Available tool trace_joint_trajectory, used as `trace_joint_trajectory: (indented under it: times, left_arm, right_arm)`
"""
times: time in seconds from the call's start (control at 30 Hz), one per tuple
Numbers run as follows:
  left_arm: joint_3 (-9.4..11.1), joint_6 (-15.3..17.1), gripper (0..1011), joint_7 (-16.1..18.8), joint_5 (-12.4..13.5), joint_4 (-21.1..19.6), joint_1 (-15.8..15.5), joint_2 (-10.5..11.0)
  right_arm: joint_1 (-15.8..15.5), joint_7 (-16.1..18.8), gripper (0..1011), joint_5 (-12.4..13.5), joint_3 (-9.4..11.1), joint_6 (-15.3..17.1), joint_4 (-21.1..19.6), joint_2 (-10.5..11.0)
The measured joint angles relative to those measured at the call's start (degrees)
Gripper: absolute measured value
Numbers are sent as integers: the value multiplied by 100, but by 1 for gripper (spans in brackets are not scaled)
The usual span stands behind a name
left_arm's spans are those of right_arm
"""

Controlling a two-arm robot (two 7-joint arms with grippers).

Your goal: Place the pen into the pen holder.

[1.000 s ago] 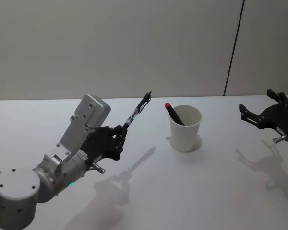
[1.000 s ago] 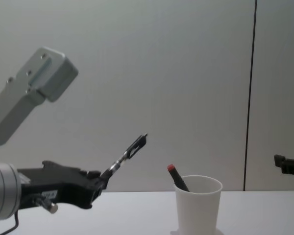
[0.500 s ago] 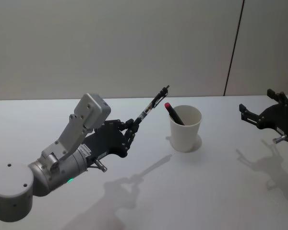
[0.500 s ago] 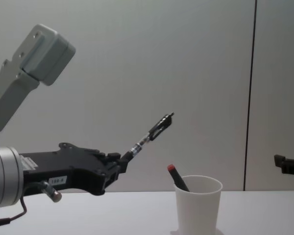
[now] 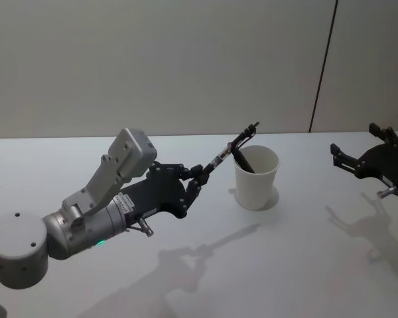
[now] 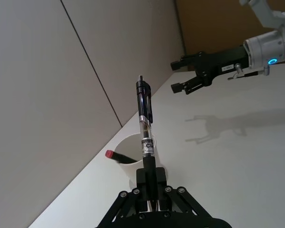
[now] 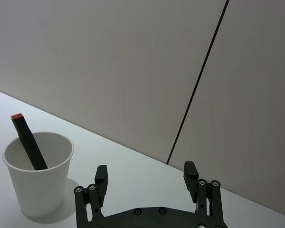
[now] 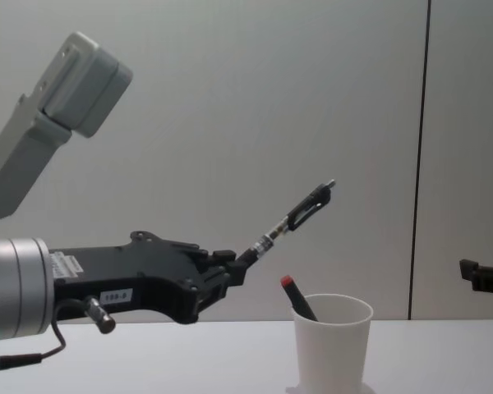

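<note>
White paper cup (image 5: pixel 256 179) is standing on the pale surface (image 5: pixel 285 265), with a red-capped black marker (image 8: pixel 296 298) leaning inside. I am watching my left gripper (image 5: pixel 198 180) hovering beside it, jaws clamping the black-and-clear click pen (image 5: pixel 229 149), whose tip is slanting up above the cup. The right gripper (image 7: pixel 146 170) is idling far right, jaws spread and holding nothing.

1. One plain white tapered paper cup (image 5: pixel 256 180), right of centre.
2. Two pens: a black-and-clear click pen (image 5: pixel 229 150) just left of the cup, and a dark red-capped pen (image 7: pixel 29 145) inside it.
3. Two black grippers: left gripper (image 5: pixel 198 180), right gripper (image 7: pixel 146 171).
</note>
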Motion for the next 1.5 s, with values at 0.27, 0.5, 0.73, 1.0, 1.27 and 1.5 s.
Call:
trace_joint_trajectory:
  times: [0.27,0.5,0.73,1.0,1.27,1.5]
  left_arm:
    - [30,-233,129,-345,-32,306,-219,-136]
    - [68,-455,129,-570,-85,567,-398,-263]
    - [111,-648,129,-753,-123,812,-573,-398]
    - [167,-852,129,-1005,-129,1129,-818,-571]
    - [229,-997,129,-1234,-116,1452,-1058,-743]
    - [286,-1106,129,-1398,-100,1718,-1246,-883]
  right_arm:
    - [0,0,1001,0,0,0,0,0]
    - [0,0,1002,0,0,0,0,0]
    - [0,0,1001,0,0,0,0,0]
    - [0,0,1001,0,0,0,0,0]
    - [0,0,1001,0,0,0,0,0]
    - [0,0,1002,0,0,0,0,0]
